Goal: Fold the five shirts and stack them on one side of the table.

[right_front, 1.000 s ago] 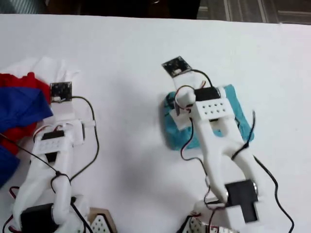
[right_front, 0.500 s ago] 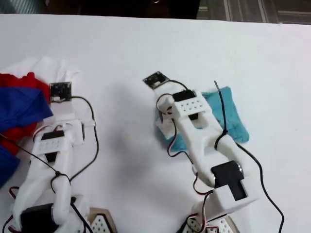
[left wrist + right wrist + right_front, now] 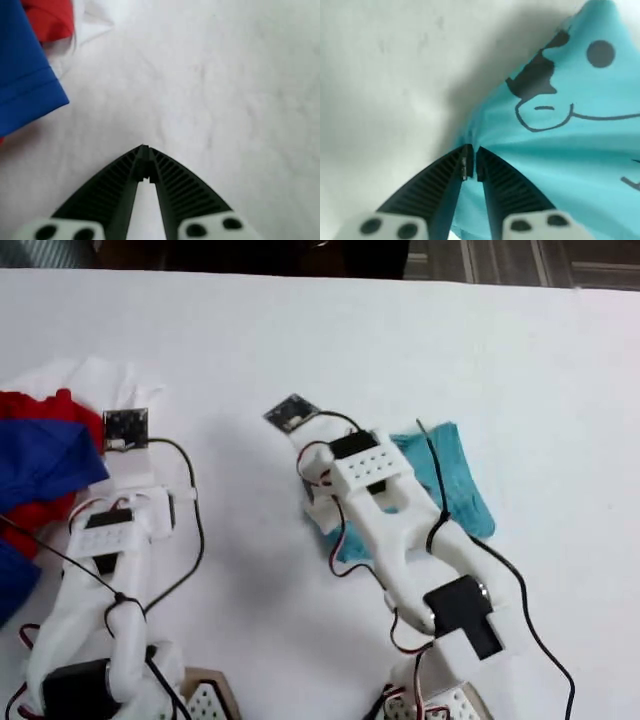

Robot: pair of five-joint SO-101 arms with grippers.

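Teal shirt (image 3: 455, 475), folded to a compact rectangle, lies right of the table's (image 3: 400, 330) middle, toward the near edge. The right gripper (image 3: 470, 162) has its fingers clamped on the shirt's puckered border. The left gripper (image 3: 144, 157), fingers together and empty, hangs over bare table beside a loose heap at the left edge: blue shirt (image 3: 45, 460), red shirt (image 3: 40, 405), white shirt (image 3: 100, 375). Judged progress: one shirt apparently folded, the heap unfolded, no stack yet begun.
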